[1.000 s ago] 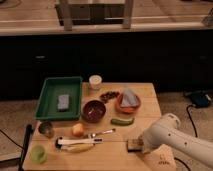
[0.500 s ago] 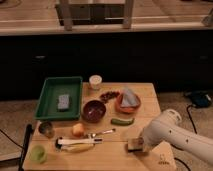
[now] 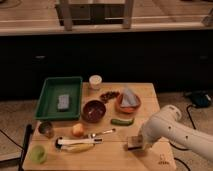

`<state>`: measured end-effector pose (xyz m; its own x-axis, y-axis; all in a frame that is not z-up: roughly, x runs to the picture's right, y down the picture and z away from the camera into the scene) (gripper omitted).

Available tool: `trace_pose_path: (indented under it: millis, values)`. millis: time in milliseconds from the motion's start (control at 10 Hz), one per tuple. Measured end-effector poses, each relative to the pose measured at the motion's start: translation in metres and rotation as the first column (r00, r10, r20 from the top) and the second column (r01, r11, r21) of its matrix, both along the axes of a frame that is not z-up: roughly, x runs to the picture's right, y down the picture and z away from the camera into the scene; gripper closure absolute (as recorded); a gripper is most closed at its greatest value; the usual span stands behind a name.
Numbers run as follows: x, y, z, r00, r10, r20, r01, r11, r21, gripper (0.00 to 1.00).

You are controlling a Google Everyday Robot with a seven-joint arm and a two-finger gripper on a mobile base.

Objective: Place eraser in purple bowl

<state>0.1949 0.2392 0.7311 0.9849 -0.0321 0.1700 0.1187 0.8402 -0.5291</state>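
No legible text, label, brand or number on anything in view. One small dark mark (image 3: pixel 161 161) stands on the table (image 3: pixel 145 90) at its near right corner, just in front of the arm; too small to read, so I cannot tell whether it is a logo or print. Gripper (image 3: pixel 137 145) is low over the table's near right part, at the eraser (image 3: pixel 132 143).

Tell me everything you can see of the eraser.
The eraser is a small, flat, rectangular block, tan on top over a dark base. It is near the table's front edge, right of centre, at the tip of the hand, which reaches in from the right. It is gripped. It is not yet in the purple bowl, farther back and left.
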Motion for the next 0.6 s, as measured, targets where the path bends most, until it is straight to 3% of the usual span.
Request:
trace_pose_path:
  millis: [600]
  values:
    - [-0.017,-0.033,-0.001,0.999,-0.043,0.022,0.043,0.9990,0.015,0.98]
